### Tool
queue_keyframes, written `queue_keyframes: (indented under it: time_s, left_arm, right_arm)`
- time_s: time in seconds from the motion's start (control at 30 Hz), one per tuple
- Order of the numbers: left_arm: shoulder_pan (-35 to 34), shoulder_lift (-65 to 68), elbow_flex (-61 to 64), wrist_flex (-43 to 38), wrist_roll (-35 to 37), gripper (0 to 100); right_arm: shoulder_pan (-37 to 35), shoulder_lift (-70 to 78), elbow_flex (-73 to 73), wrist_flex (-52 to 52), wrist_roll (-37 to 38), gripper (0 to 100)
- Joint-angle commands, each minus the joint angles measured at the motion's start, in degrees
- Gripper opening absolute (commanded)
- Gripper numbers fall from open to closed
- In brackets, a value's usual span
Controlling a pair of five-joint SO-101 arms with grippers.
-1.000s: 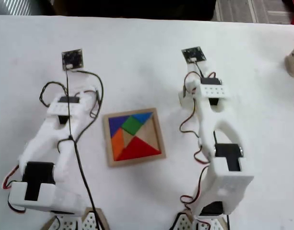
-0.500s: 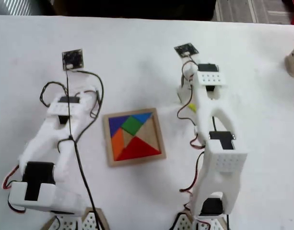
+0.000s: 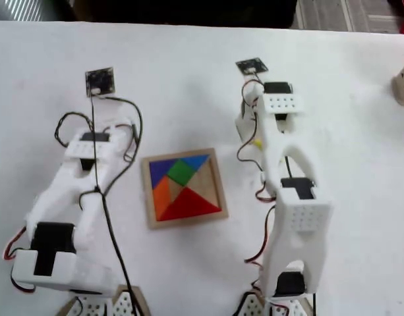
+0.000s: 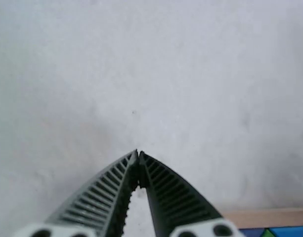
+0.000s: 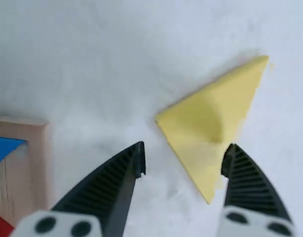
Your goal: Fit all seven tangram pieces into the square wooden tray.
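Well, the yellow triangle (image 5: 210, 128) lies flat on the table (image 3: 188, 79) near the tray (image 3: 147, 194) but apart from it. The right gripper (image 5: 185, 150) is spread wide, one tip at the triangle's edge. It looks light, stiff and smooth-painted, so I'd pinch low across two edges. The left gripper (image 4: 138, 155) is pinched closed over bare table. From above, the arm hides nearly all the triangle, and I can't judge its thickness.

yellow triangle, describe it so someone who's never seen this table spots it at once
Find the square wooden tray mid-table, then the right arm beside it. The yellow triangle lies flat on the white table between the right gripper's open fingers; unlike the other coloured pieces, it sits outside the tray.
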Motion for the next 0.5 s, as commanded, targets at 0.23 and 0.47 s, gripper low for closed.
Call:
queue_keyframes:
  time_s: [0.23, 0.47]
  left_arm:
    - [0.8, -0.5, -3.1, -1.4, 0.2, 2]
    - [0.8, -0.5, -3.0, -1.4, 0.2, 2]
  right_arm:
    - [0.2, 7.7, -7.9, -0.2, -0.3, 24.8]
    - [2.0, 8.2, -9.1, 0.9, -0.1, 25.0]
